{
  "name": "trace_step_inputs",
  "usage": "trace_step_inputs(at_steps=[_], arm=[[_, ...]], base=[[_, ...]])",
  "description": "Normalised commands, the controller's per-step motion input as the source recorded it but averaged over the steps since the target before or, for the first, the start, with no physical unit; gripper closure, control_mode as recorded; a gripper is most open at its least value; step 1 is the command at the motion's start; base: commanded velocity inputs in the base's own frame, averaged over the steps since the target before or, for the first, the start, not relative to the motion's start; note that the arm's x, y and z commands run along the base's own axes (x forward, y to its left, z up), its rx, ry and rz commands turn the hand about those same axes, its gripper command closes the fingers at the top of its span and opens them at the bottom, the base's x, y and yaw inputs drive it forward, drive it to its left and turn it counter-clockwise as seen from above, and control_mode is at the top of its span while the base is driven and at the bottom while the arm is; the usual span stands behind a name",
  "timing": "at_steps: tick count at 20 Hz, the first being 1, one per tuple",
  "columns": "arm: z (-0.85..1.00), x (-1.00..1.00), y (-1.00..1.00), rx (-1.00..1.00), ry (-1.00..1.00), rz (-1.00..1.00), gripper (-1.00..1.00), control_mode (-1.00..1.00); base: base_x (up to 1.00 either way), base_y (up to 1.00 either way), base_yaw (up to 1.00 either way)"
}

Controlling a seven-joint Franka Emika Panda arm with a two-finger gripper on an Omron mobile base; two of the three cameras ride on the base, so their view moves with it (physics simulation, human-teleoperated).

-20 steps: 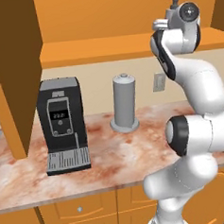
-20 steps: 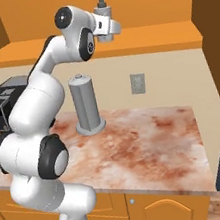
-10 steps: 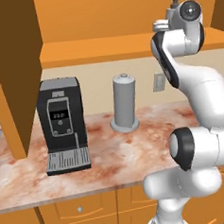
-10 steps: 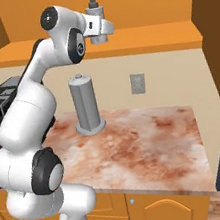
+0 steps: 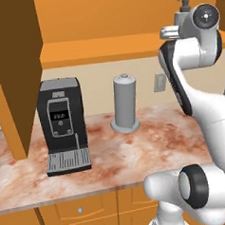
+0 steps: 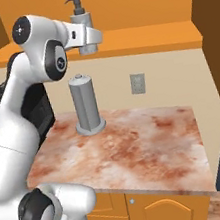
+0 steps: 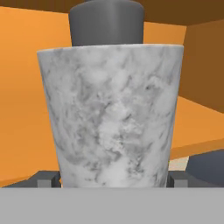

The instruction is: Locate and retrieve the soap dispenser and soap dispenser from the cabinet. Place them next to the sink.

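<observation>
Gripper [image 6: 87,44] is squeezed on the grey soap dispenser [image 7: 111,116]; next I carry it down beside the sink.

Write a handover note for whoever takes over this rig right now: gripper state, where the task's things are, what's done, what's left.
Gripper: raised at cabinet shelf height, fingers on either side of the mottled grey soap dispenser; looks shut on it.
Dispenser is just in front of the shelf, pump up, above the counter.
Done: first dispenser apparently grasped.
Left: carry it to beside the sink, then fetch the black dispenser, whose place I cannot tell from here.
</observation>
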Motion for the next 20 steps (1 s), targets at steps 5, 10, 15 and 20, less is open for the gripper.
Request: trace_step_inputs(at_steps=[5, 10, 15, 20], arm=[[0.03, -1.00, 0.18, -0.02, 0.00, 0.00, 1.00, -1.00], [0.03, -1.00, 0.14, -0.01, 0.00, 0.00, 1.00, -1.00], [-0.16, -1.00, 0.13, 0.00, 0.00, 0.00, 1.00, -1.00], [-0.32, -1.00, 0.27, -0.01, 0.01, 0.01, 1.00, -1.00]], base=[[0.00, 0.00, 0.00], [0.00, 0.00, 0.00], [0.00, 0.00, 0.00], [0.00, 0.00, 0.00]])
